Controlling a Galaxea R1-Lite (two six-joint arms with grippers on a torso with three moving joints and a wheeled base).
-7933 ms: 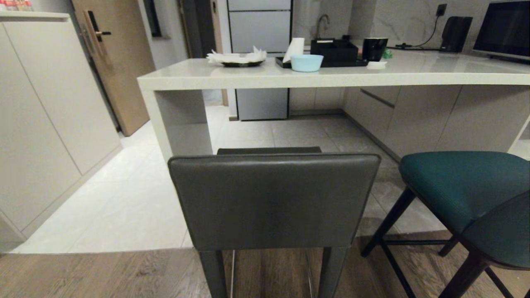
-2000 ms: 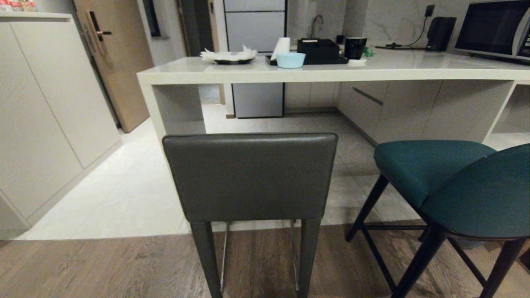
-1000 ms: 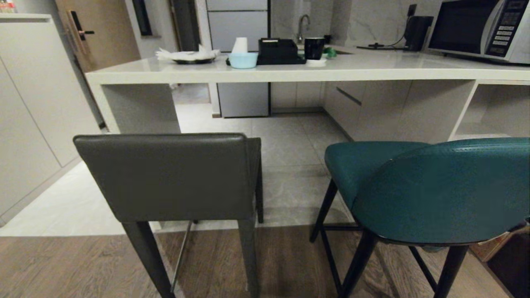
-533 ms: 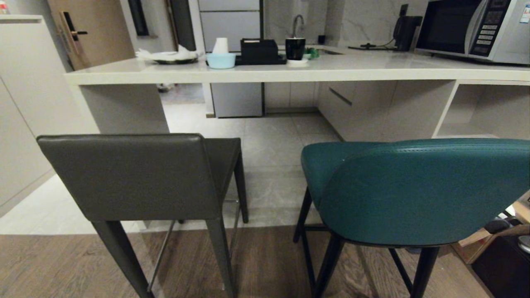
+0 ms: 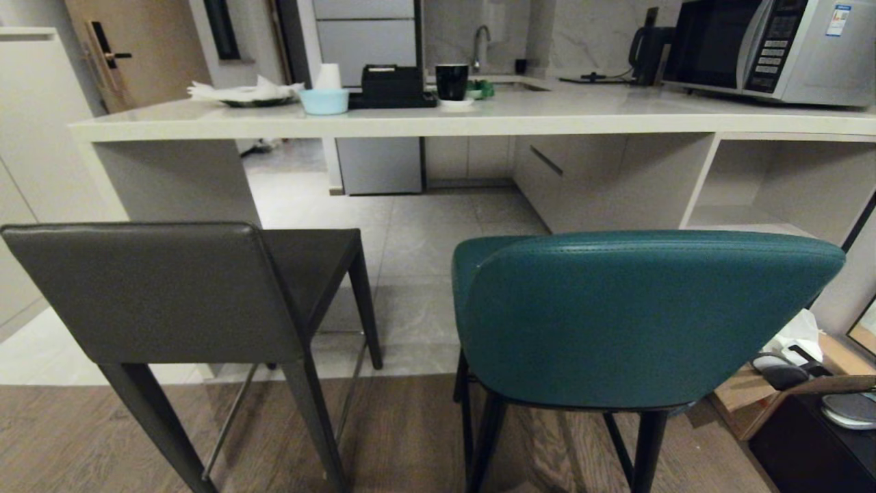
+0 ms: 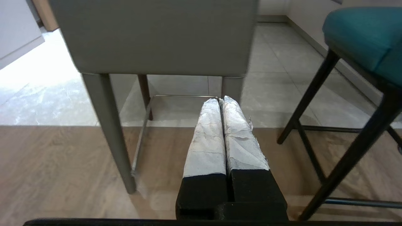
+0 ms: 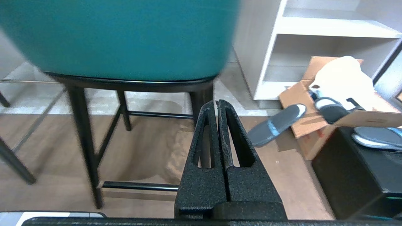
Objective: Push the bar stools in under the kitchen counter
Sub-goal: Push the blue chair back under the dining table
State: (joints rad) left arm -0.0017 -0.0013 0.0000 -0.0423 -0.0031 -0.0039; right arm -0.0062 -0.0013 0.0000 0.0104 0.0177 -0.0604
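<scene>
The dark grey stool with the flat rectangular back (image 5: 157, 291) stands at the near left and the teal leather stool with the curved back and black legs (image 5: 643, 315) at the near right, side by side. Both stand on the edge between wood floor and tiles, close up to the long pale stone bench (image 5: 479, 123) behind them. The left tool (image 6: 220, 102) and the right tool (image 7: 217, 103) are closed and empty, low behind the stools.

Teal stool (image 5: 636, 322) on black legs; dark grey-brown stool (image 5: 150, 294); pale off-white counter (image 5: 547, 123); brown wood-grain floor (image 5: 397, 438).
</scene>
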